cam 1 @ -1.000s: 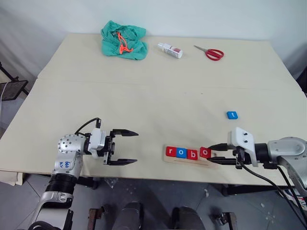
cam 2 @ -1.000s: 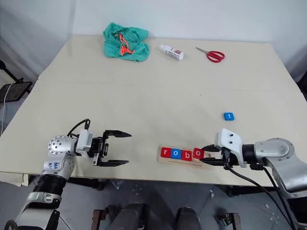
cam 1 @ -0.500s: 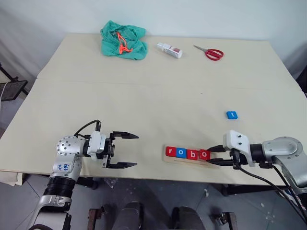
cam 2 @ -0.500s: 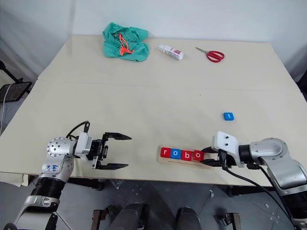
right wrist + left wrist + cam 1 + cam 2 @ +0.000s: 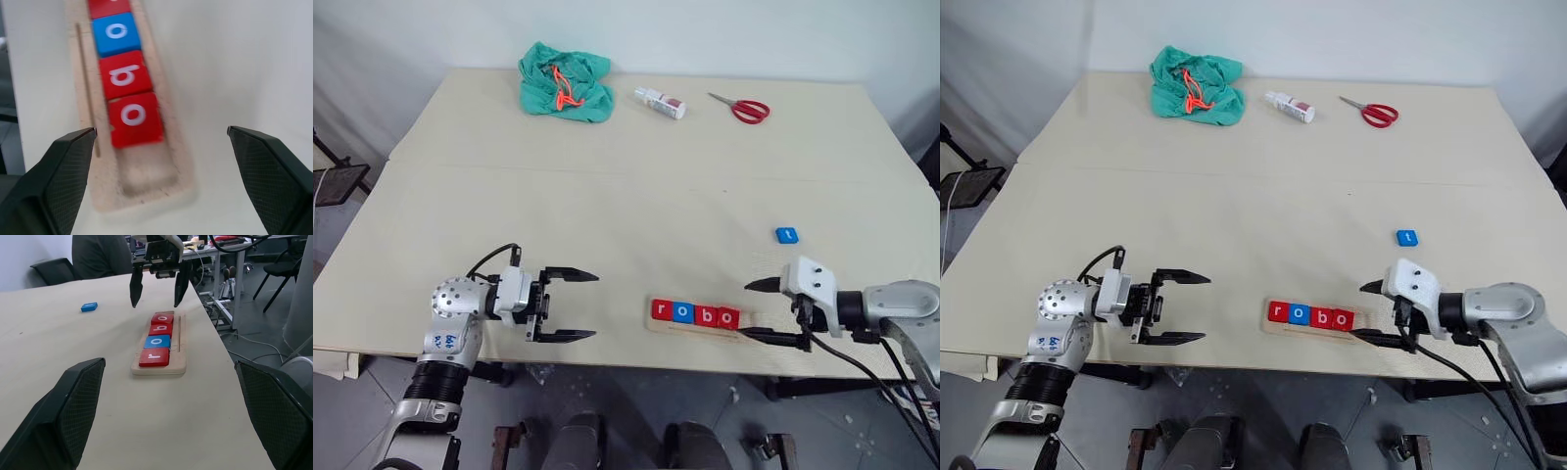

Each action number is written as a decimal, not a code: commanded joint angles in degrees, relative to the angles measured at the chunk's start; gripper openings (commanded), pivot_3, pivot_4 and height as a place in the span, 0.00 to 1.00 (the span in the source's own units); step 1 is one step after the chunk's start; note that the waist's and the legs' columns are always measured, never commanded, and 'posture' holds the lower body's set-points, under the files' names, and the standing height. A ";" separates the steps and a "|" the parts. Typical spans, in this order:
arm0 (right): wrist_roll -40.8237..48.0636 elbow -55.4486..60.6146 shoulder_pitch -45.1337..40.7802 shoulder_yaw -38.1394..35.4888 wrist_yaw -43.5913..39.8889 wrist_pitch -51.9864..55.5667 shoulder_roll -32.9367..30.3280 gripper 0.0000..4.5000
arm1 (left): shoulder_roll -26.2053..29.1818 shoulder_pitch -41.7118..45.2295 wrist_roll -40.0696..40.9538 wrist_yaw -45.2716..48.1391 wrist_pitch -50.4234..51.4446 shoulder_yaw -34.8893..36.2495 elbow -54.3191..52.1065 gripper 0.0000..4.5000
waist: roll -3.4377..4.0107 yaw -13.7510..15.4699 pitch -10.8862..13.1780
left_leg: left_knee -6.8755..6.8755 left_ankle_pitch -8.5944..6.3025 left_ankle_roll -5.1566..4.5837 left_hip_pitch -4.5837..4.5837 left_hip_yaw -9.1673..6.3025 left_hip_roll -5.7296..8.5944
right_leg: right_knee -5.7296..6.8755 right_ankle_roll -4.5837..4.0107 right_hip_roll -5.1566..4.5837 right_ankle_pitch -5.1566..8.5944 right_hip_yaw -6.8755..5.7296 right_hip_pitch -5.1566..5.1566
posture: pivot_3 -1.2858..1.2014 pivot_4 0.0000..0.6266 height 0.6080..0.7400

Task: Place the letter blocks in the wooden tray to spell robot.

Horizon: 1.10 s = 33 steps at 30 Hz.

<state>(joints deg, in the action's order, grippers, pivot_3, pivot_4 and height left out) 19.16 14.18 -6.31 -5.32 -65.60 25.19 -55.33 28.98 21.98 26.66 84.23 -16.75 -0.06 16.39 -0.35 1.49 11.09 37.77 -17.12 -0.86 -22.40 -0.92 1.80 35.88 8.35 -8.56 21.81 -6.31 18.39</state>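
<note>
Four blocks (image 5: 695,315) seated in the tray (image 5: 705,327) near the table's (image 5: 607,215) front edge – red r, blue o, red b, red o, reading "robo". Empty slot space left past the last o. Right gripper (image 5: 771,310) spread wide just beyond that end of the tray, holding nothing – one finger beside the tray's end, the other above the table. Blue t (image 5: 786,235) lying loose, well apart from the tray, further back on the right. Left gripper (image 5: 571,305) wide open too, empty, hovering level off to the tray's left
</note>
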 commanded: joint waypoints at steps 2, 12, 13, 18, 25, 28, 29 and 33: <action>0.58 3.88 2.19 -2.03 1.93 2.52 -1.17 0.63 | -0.52 0.59 0.08 -0.30 -0.28 0.10 -0.76 1.00 | 0.00 -0.05 0.00 | 0.00 0.00 0.00 -0.01 0.02 0.00 | -0.01 0.00 -0.01 0.00 0.02 0.01 | 0.52 0.24 1.00; 1.17 7.45 3.15 0.16 3.71 5.95 -0.25 0.00 | -0.68 0.31 0.21 -0.20 -0.05 0.24 -1.32 1.00 | 0.00 -0.07 0.00 | -0.02 0.00 0.00 0.00 0.01 -0.01 | -0.01 0.00 0.00 0.00 0.02 0.01 | 0.52 0.24 1.00; 1.37 7.47 3.11 0.24 3.70 6.01 -0.15 0.00 | -0.63 0.26 0.23 -0.23 -0.01 0.27 -1.41 1.00 | 0.00 -0.07 0.00 | -0.02 0.00 0.00 0.00 0.02 0.00 | -0.01 0.00 0.00 0.00 0.02 0.01 | 0.52 0.24 1.00; 0.99 7.13 2.23 2.48 3.46 5.27 0.60 0.00 | -0.52 -0.17 0.13 -0.61 -0.08 0.37 -1.92 1.00 | 0.00 -0.05 0.00 | -0.01 0.00 0.00 0.00 0.02 0.00 | -0.01 0.00 0.00 0.00 0.02 0.00 | 0.52 0.24 1.00; 0.89 6.64 0.25 4.58 3.83 5.35 1.50 0.00 | -0.44 -0.64 0.15 -1.14 0.06 0.36 -2.51 1.00 | 0.00 -0.09 0.00 | -0.01 0.00 0.00 0.00 0.01 0.00 | -0.01 0.00 0.00 0.00 0.02 0.01 | 0.52 0.24 1.00; 1.25 6.62 -0.24 4.12 4.00 5.61 1.50 0.00 | -0.43 -0.76 0.13 -1.36 0.07 0.38 -2.57 1.00 | 0.00 -0.04 0.00 | -0.01 0.00 0.00 0.00 0.00 0.01 | -0.01 0.00 -0.01 0.00 0.02 0.00 | 0.52 0.24 1.00; 1.39 6.66 -0.35 3.89 4.00 5.73 1.44 0.00 | -0.41 -0.77 0.11 -1.35 0.03 0.40 -2.46 1.00 | 0.00 -0.04 0.00 | -0.01 0.00 0.00 0.00 0.00 0.01 | -0.01 0.00 0.00 0.00 0.02 0.00 | 0.52 0.24 1.00; 1.09 6.55 0.29 3.26 4.02 5.44 0.89 0.00 | -0.49 -0.79 0.14 -1.48 -0.05 0.40 -2.50 1.00 | 0.00 -0.08 0.00 | -0.02 0.00 0.00 0.00 0.01 0.00 | -0.01 0.00 0.00 0.00 0.02 0.01 | 0.52 0.24 1.00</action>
<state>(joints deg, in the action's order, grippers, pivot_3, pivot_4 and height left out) 19.71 20.15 -6.20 -0.34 -61.68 31.23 -53.87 28.07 21.74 26.60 83.09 -16.69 -0.15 16.01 -0.35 1.41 11.09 37.75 -17.12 -0.86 -22.40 -0.91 1.80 35.87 8.35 -8.56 21.81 -6.29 18.40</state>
